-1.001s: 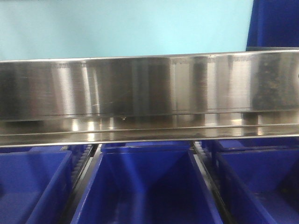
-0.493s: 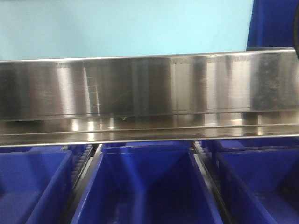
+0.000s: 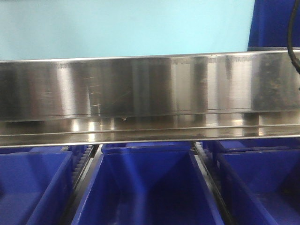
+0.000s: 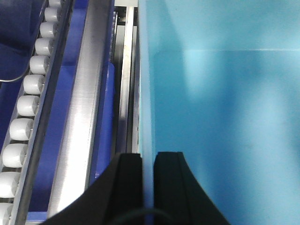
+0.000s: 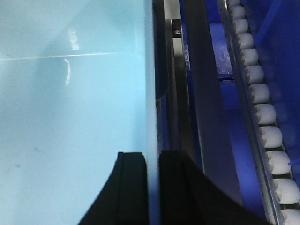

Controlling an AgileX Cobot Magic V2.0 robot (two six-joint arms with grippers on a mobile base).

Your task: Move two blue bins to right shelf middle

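1. Since the front-facing frame 1.0 s ago, a thin black cable [image 3: 293, 42] at the right edge has moved further into view and now hangs across the upper right corner. The bins and the rail have not shifted.
2. Left tool [image 4: 147, 158]: clenched on the left side wall of the large rectangular pale sky-blue plastic bin [image 4: 225, 117]. 1 black finger [image 4: 127, 187] lies outside the wall and the other inside, with the rim between them.
3. Right tool [image 5: 153, 158]: clenched on the opposite, right side wall of the same bin [image 5: 70, 117], with 1 finger on each face of the wall.
4. Bin position, front-facing view: the pale sky-blue face [image 3: 126, 28] fills the area above and behind the broad brushed stainless-steel front rail [image 3: 140, 89] of the shelf tier. The rail hides the bin's base, so contact with the tier cannot be confirmed.
5. Whether 1 bin or 2 nested bins are gripped cannot be determined.
6. Wrist views: a row of white rollers [image 4: 28, 108] runs to the left of the bin, beyond a steel bar. A matching row [image 5: 262, 112] runs to its right.
7. 3 open dark royal-blue plastic bins [image 3: 145, 187] sit side by side on the tier below the rail.
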